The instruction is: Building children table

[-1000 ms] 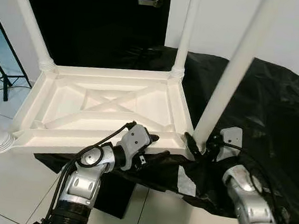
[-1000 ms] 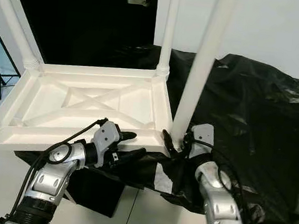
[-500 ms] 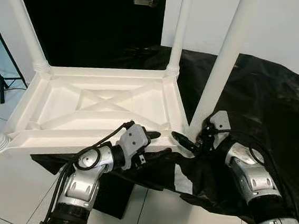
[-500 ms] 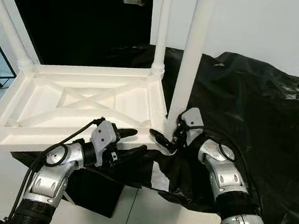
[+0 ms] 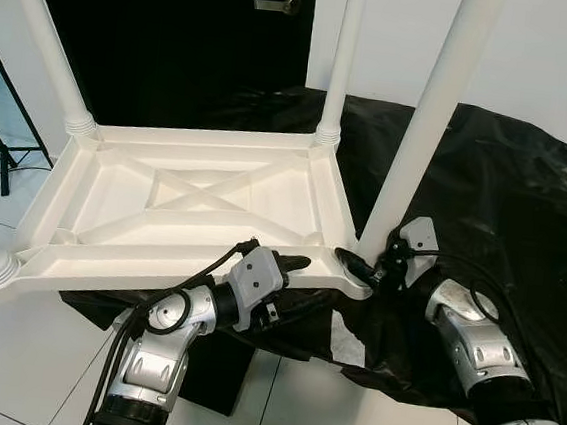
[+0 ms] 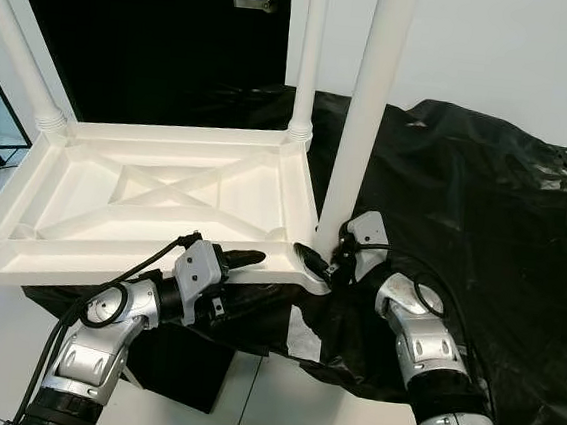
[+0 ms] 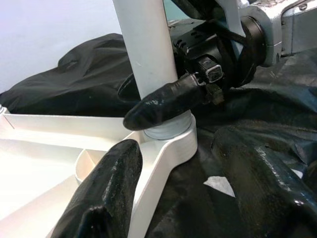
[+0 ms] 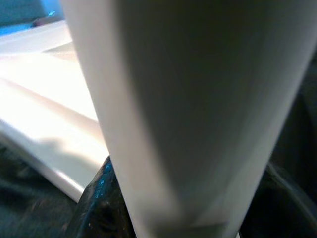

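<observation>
Firmly clamped by the right gripper (image 5: 358, 271): the base of the near-right leg (image 5: 419, 145), just above its corner socket on the upturned white table (image 5: 189, 203). Spread wide, the left gripper (image 5: 292, 277), straddling the table's near rim. Beneath everything, black plastic sheet (image 5: 505, 204).

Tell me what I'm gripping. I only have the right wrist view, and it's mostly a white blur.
Observer: The right gripper is shut round the near right leg, just above its collar, at a corner of the upturned table.
Operator: Leg upright?
Observer: It rises roughly straight from that corner, as far as the head views show.
Operator: Left side?
Observer: The left gripper is open at the table's near rim, one finger above the rim and one below it.
</observation>
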Available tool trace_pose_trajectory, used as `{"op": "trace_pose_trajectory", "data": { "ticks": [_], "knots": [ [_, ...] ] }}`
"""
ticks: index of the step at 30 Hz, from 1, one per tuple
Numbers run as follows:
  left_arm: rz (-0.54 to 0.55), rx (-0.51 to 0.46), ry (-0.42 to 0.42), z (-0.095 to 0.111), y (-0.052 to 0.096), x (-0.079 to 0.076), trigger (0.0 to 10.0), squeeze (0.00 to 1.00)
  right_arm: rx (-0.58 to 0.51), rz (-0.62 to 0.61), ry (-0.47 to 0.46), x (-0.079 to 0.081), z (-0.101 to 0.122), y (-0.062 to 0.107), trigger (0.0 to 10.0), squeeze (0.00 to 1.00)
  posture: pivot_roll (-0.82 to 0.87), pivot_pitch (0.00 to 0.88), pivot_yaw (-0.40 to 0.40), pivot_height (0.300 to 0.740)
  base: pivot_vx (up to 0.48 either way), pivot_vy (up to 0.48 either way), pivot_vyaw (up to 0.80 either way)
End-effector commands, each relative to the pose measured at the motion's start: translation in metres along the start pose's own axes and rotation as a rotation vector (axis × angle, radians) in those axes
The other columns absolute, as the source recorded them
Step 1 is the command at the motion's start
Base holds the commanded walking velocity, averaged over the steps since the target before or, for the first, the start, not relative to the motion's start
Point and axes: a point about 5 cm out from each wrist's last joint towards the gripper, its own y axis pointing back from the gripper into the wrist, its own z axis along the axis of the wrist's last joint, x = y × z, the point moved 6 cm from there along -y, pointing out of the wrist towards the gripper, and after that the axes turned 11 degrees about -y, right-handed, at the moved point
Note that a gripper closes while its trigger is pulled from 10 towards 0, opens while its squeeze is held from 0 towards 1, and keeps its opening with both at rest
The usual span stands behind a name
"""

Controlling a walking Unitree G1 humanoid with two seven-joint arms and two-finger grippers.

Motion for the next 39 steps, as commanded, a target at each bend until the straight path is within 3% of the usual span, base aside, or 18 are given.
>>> {"op": "trace_pose_trajectory", "data": {
  "ticks": [1, 4, 8, 9, 10, 11, 16, 24, 25, 26, 27, 28, 29, 34, 35, 36, 38, 39],
  "knots": [
    [0.094, 0.037, 0.004, -0.007, 0.001, 0.009, 10.0, 0.0, 0.045, -0.078, 0.018, -0.007, -0.013, 0.006, 0.0, 0.0, -0.03, 0.0, -0.01, 0.74, 0.0, 0.0, 0.0],
    [0.078, 0.039, 0.0, -0.007, -0.001, 0.011, 10.0, 0.0, -0.006, -0.22, -0.014, -0.008, -0.011, 0.01, 0.0, 0.0, -0.03, 0.0, -0.004, 0.74, 0.0, 0.0, 0.0],
    [0.075, 0.044, -0.004, -0.008, -0.001, 0.012, 10.0, 0.0, -0.026, -0.293, -0.027, -0.008, -0.01, 0.013, 0.0, 0.0, -0.03, 0.0, -0.005, 0.74, 0.0, 0.0, 0.0],
    [0.077, 0.047, -0.006, -0.008, -0.001, 0.014, 10.0, 0.0, -0.05, -0.383, -0.047, -0.009, -0.01, 0.016, 8.2, 0.0, -0.03, 0.0, -0.005, 0.74, 0.0, 0.0, 0.0],
    [0.077, 0.047, -0.006, -0.008, -0.001, 0.014, 10.0, 0.0, -0.05, -0.383, -0.047, -0.009, -0.01, 0.016, 8.2, 0.0, -0.03, 0.0, -0.005, 0.74, 0.0, 0.0, 0.0],
    [0.08, 0.049, -0.005, -0.008, 0.0, 0.015, 10.0, 0.0, -0.067, -0.476, -0.053, -0.012, -0.008, 0.02, 10.0, 0.0, -0.03, 0.0, -0.006, 0.74, 0.0, 0.0, 0.0],
    [0.086, 0.051, 0.002, -0.009, 0.002, 0.015, 10.0, 0.0, -0.095, -0.697, -0.086, -0.018, -0.008, 0.032, 10.0, 0.0, -0.03, 0.0, 0.002, 0.74, 0.0, 0.0, 0.0],
    [0.075, 0.054, -0.001, -0.01, 0.003, 0.016, 10.0, 0.0, -0.099, -0.726, -0.11, -0.016, -0.009, 0.033, 10.0, 0.0, -0.03, 0.0, 0.007, 0.74, 0.0, 0.0, 0.0],
    [0.076, 0.058, -0.004, -0.011, 0.003, 0.017, 10.0, 0.0, -0.101, -0.731, -0.107, -0.016, -0.008, 0.034, 10.0, 0.47, -0.03, 0.0, 0.005, 0.74, 0.0, 0.0, 0.0],
    [0.076, 0.058, -0.004, -0.011, 0.003, 0.017, 10.0, 0.0, -0.101, -0.731, -0.107, -0.016, -0.008, 0.034, 10.0, 0.47, -0.03, 0.0, 0.005, 0.74, 0.0, 0.0, 0.0],
    [0.077, 0.059, -0.006, -0.011, 0.003, 0.018, 10.0, 0.0, -0.103, -0.732, -0.109, -0.017, -0.008, 0.035, 10.0, 0.85, -0.03, 0.0, 0.005, 0.74, 0.0, 0.0, 0.0],
    [0.077, 0.059, -0.006, -0.011, 0.003, 0.018, 10.0, 0.0, -0.103, -0.732, -0.109, -0.017, -0.008, 0.035, 10.0, 0.85, -0.03, 0.0, 0.005, 0.74, 0.0, 0.0, 0.0],
    [0.079, 0.06, -0.005, -0.011, 0.002, 0.018, 10.0, 0.0, -0.102, -0.735, -0.115, -0.016, -0.008, 0.036, 10.0, 1.0, -0.03, 0.0, 0.005, 0.74, 0.0, 0.0, 0.0],
    [0.078, 0.058, -0.003, -0.011, 0.002, 0.018, 10.0, 0.0, -0.104, -0.717, -0.093, -0.015, -0.003, 0.035, 10.0, 1.0, -0.03, 0.0, -0.001, 0.74, 0.0, 0.0, 0.0],
    [0.075, 0.056, -0.002, -0.01, 0.001, 0.016, 10.0, 0.0, -0.101, -0.657, -0.036, -0.014, 0.002, 0.034, 10.0, 1.0, -0.03, 0.0, -0.008, 0.74, 0.0, 0.0, 0.0],
    [0.073, 0.055, -0.001, -0.01, 0.001, 0.015, 10.0, 0.0, -0.097, -0.612, -0.005, -0.013, 0.003, 0.033, 10.0, 0.33, -0.03, 0.0, -0.011, 0.74, 0.0, 0.0, 0.0],
    [0.072, 0.055, -0.001, -0.01, 0.001, 0.015, 10.0, 0.0, -0.095, -0.584, 0.012, -0.013, 0.004, 0.033, 10.0, 0.33, -0.03, 0.0, -0.012, 0.74, 0.0, 0.0, 0.0],
    [0.07, 0.056, -0.002, -0.01, 0.002, 0.014, 10.0, 0.0, -0.092, -0.555, 0.024, -0.015, 0.005, 0.033, 10.0, 0.0, -0.02, 0.0, -0.018, 0.74, 0.0, 0.0, 0.0]
  ]
}}
